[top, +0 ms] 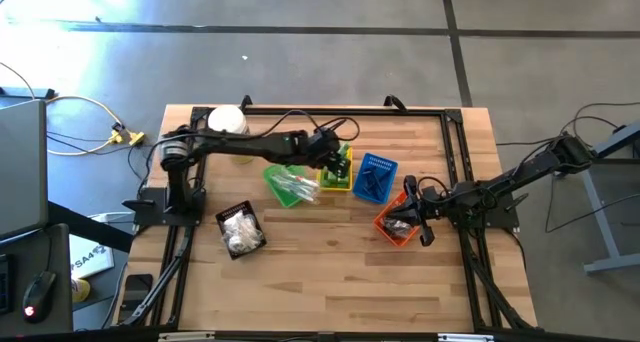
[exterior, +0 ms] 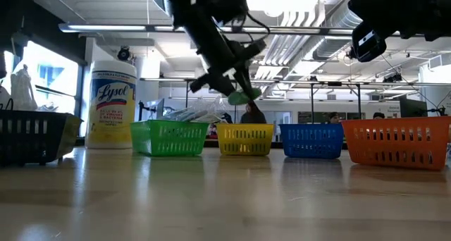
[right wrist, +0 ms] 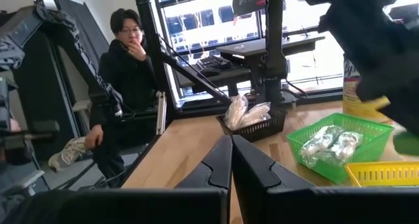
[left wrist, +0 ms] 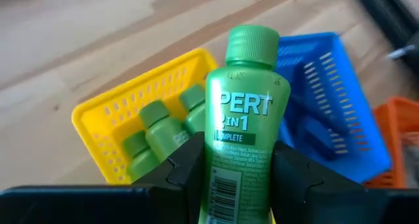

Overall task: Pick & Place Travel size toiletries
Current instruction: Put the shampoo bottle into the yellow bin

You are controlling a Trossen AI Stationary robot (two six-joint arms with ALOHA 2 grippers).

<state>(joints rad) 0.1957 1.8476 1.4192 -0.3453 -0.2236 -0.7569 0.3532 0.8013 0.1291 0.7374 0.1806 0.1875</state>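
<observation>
My left gripper [left wrist: 239, 160] is shut on a small green bottle [left wrist: 245, 106] marked "PERT 2in1". It hangs over the yellow basket [left wrist: 118, 106], where more green bottles [left wrist: 157, 129] lie. In the low view the bottle [exterior: 244, 96] is above that basket [exterior: 244, 139]. My right gripper [right wrist: 231, 149] is shut on nothing and hovers by the orange basket [top: 397, 225]. White sachets [right wrist: 245, 112] fill the black basket, and clear-wrapped items [right wrist: 330, 144] lie in the green basket. My left gripper pinches the green bottle by the lower half of its body [left wrist: 239, 178], one finger [left wrist: 186, 165] on each side of the label. The cap [left wrist: 252, 44] points away from the wrist. The fingers slant down from above, and the bottle is lifted clear above the yellow basket.
Green [top: 290, 185], yellow [top: 343, 178], blue [top: 374, 177] and orange baskets stand in a row across the table's middle. The black basket [top: 241, 229] sits nearer the left. A big white jar [top: 228, 120] stands at the far left corner. A person [right wrist: 131, 73] sits beyond the table.
</observation>
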